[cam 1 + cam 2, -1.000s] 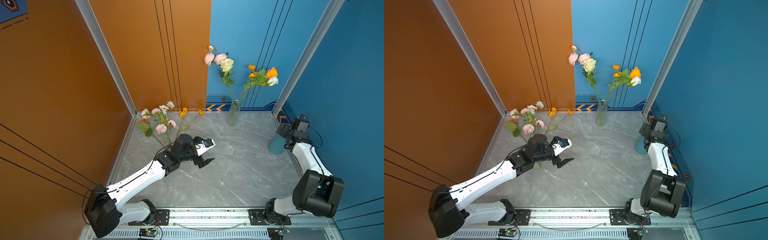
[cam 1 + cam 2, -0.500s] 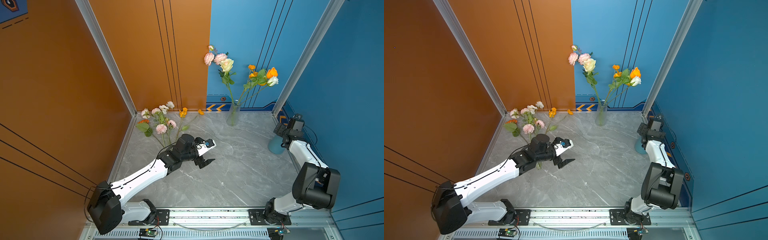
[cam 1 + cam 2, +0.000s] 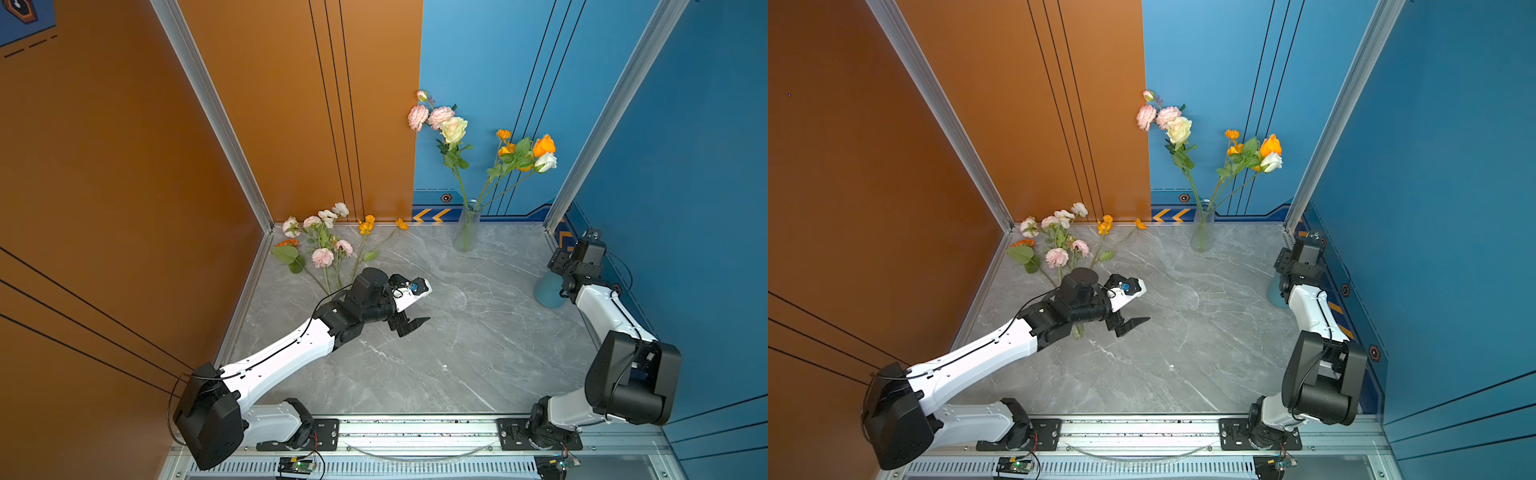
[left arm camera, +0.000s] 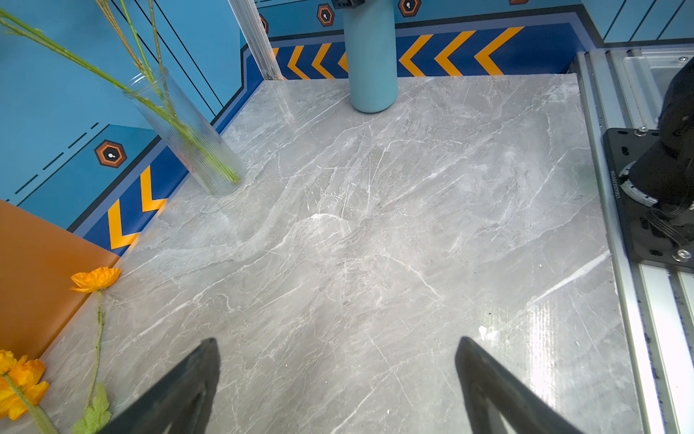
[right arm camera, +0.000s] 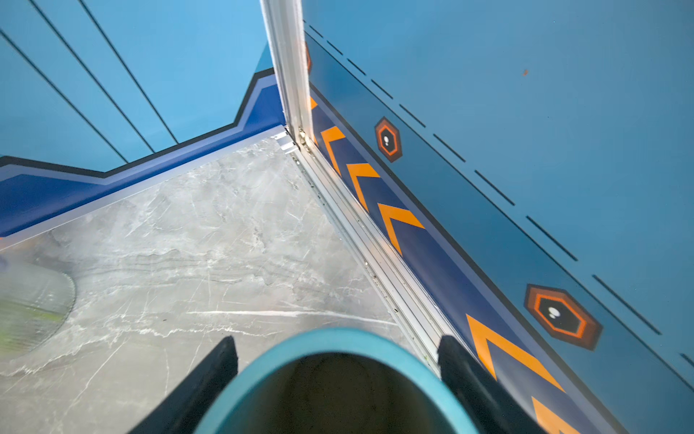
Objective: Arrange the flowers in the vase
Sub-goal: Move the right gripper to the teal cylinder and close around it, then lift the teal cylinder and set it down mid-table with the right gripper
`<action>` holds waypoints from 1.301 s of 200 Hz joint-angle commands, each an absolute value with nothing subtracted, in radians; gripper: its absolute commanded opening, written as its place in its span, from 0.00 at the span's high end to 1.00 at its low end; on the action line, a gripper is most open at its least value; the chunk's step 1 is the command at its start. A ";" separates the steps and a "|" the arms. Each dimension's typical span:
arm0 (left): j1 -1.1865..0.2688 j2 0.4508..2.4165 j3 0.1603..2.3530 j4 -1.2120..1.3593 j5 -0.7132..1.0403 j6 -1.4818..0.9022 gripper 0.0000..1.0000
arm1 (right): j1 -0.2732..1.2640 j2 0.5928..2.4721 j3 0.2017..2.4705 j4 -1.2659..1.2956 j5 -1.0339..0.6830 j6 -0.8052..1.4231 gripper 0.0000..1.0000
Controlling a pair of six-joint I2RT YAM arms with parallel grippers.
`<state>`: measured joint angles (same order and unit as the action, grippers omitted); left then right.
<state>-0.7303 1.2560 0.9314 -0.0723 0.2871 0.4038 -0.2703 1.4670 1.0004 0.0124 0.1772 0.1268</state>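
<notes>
Lying loose in the far-left corner of the grey table [image 3: 478,332]: flowers [image 3: 322,255], pink, cream and orange blooms on long green stems. More stand in a clear glass vase [image 3: 466,232] at the back wall, seen in both top views. There the left gripper [image 3: 411,324] hovers mid-table, arm stretched low. The right arm [image 3: 598,303] is folded, wrist over a teal vessel [image 3: 546,293]. Left wrist view: jaws spread wide, nothing between. Right wrist view: right gripper [image 5: 338,338] straddles the teal rim; can't tell if it pinches.
</notes>
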 commanded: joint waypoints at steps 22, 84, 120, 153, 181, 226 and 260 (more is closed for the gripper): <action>-0.685 1.197 0.944 -0.047 0.327 0.384 0.02 | -0.109 1.349 0.935 0.188 0.029 0.070 0.36; -0.499 1.149 0.944 -0.053 0.428 0.372 0.02 | 0.156 1.383 0.920 0.334 -0.237 0.118 0.39; -0.406 1.170 0.951 -0.051 0.467 0.352 0.02 | 0.292 1.435 0.970 0.357 -0.387 0.078 0.39; -0.372 1.180 0.951 -0.039 0.486 0.337 0.02 | 0.412 1.477 1.021 0.295 -0.396 0.011 0.39; -0.358 1.184 0.951 -0.038 0.490 0.333 0.02 | 0.482 1.506 1.048 0.269 -0.377 -0.027 0.40; -0.351 1.184 0.950 -0.035 0.491 0.332 0.02 | 0.533 1.543 1.076 0.224 -0.341 -0.069 0.36; -0.351 1.190 0.953 -0.035 0.504 0.325 0.02 | 0.534 1.550 1.067 0.229 -0.338 -0.079 0.23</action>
<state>-0.3588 1.1793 0.9314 -0.0490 0.4625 0.3428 0.5304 1.5581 1.0267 0.1654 -0.3431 -0.0563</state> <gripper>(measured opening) 0.979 0.791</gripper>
